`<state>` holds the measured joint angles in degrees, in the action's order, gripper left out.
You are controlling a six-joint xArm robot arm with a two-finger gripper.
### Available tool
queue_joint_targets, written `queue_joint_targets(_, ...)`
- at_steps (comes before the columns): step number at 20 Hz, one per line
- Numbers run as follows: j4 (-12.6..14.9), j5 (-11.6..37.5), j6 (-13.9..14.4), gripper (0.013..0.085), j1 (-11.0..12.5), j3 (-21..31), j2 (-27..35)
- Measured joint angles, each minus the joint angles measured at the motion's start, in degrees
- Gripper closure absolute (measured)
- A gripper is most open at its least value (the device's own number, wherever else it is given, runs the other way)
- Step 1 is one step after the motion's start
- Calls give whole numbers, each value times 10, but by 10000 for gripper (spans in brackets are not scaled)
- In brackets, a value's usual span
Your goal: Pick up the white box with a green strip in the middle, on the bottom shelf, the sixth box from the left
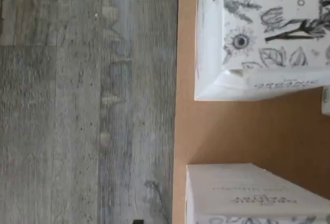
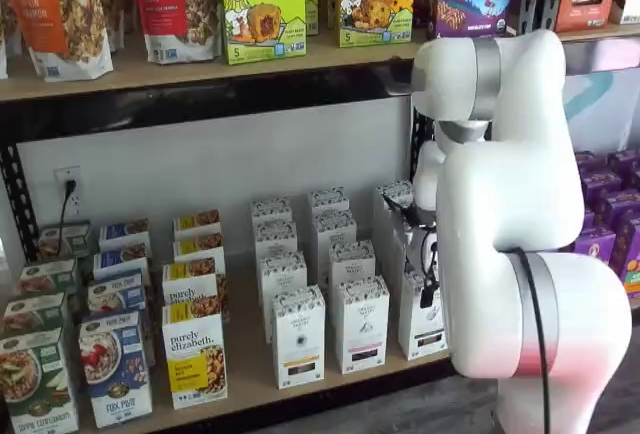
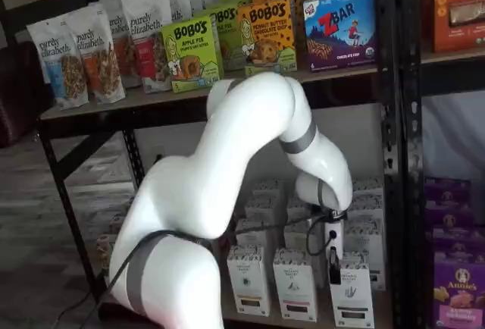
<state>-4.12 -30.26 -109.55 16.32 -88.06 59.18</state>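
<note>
You find the white box (image 3: 351, 291) at the front edge of the bottom shelf (image 2: 250, 379), rightmost white one, label outward for easy reach. The end effector (image 3: 333, 267) is down at it; I cannot tell its opening.

Matt white carton (image 1: 258, 38) of printed paperboard; smooth tan wood shelf (image 1: 247, 131); grey wood-grain floor (image 1: 87, 105); glossy white plastic arm (image 2: 520, 204); black metal rack (image 3: 390, 117).
</note>
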Motion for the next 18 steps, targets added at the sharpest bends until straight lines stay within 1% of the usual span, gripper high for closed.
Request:
queue_joint_targets(4,15,16,13,130,-1,1,7)
queue_joint_targets(7,17,28,15,130,-1,3,10)
queue_joint_targets(8,18,32,16,170,-1,3,10)
queue_joint_targets(9,22,32,19,170,-1,3,11)
queue_joint_targets(11,29,30,26,250,-1,1,13)
queue_joint_targets(12,33,28,30,250,-2,0,14)
queue_joint_targets(13,35,27,32,290,-2,-1,14)
queue_joint_targets(15,36,26,33,290,-2,-2,14)
queue_joint_targets(18,46,26,42,290,-2,-4,14)
